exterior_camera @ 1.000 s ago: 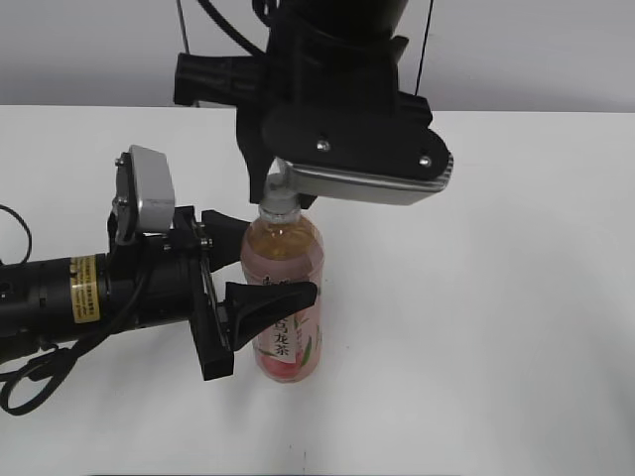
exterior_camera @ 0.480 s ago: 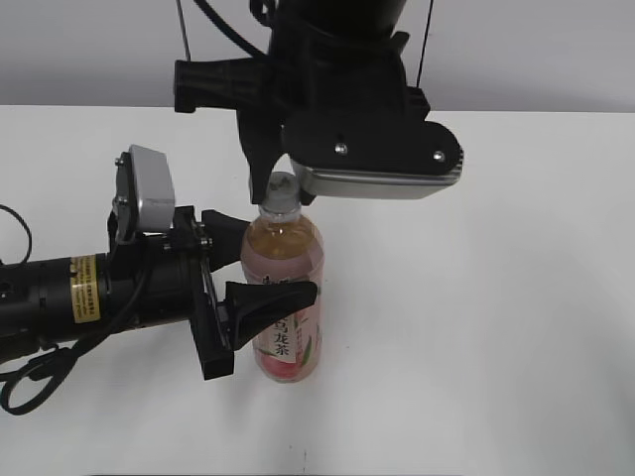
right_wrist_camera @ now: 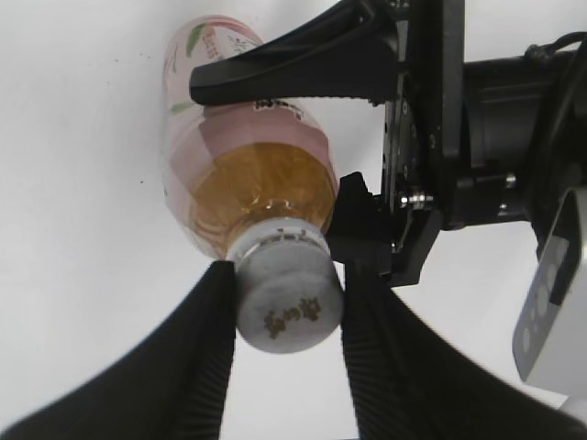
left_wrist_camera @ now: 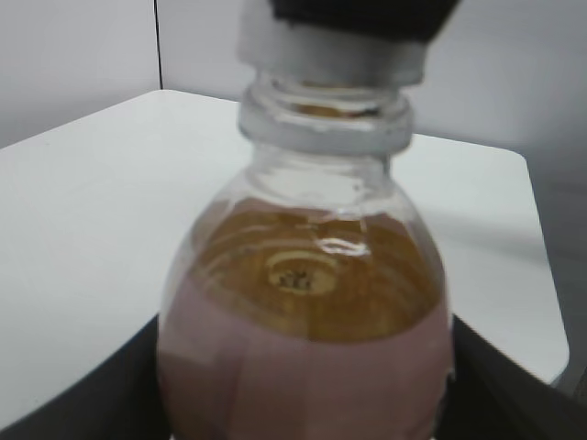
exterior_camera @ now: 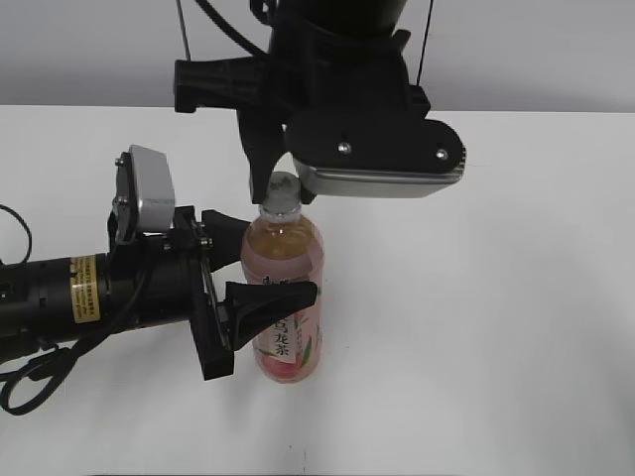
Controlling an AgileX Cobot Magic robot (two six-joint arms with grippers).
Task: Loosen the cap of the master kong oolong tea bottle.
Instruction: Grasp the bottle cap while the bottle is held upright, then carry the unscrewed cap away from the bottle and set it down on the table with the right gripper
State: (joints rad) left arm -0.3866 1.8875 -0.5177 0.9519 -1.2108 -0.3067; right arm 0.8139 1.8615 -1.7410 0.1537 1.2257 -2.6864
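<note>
Right end effector (right_wrist_camera: 286,302) comes straight down from above; its two black ribbed fingers (right_wrist_camera: 206,357) are pressed against opposite sides of the white cap (right_wrist_camera: 286,307), pinching it. Dark print on the cap top faces the wrist cam. In the ext. view that cap (exterior_camera: 282,192) shows plainly beside the end effector's grey-and-black wrist block, w/ the arm rising vertically out of the top of the frame, cables trailing up behind it.

Left end effector (exterior_camera: 260,268) reaches in horizontally from the left, low over the worktop (exterior_camera: 496,297). Its fingers (exterior_camera: 270,300) wrap the bottle (exterior_camera: 285,297) at mid-body: one in front across the label, the other behind near the shoulder. Both touch the bottle, so it's gripped around the body, jaws fairly wide. The forearm lies nearly parallel to the worktop, a silver camera box mounted on top near the wrist, yellow sticker on the black barrel.

Bottle stands upright near the middle of the white worktop, pale amber tea up to the shoulder, pink label w/ peach picture and a white strip of dark characters facing front. Left wrist cam shows the neck ring and the cap (left_wrist_camera: 330,55) up close, blurred, w/ a dark part of the right end effector just over the cap.
</note>
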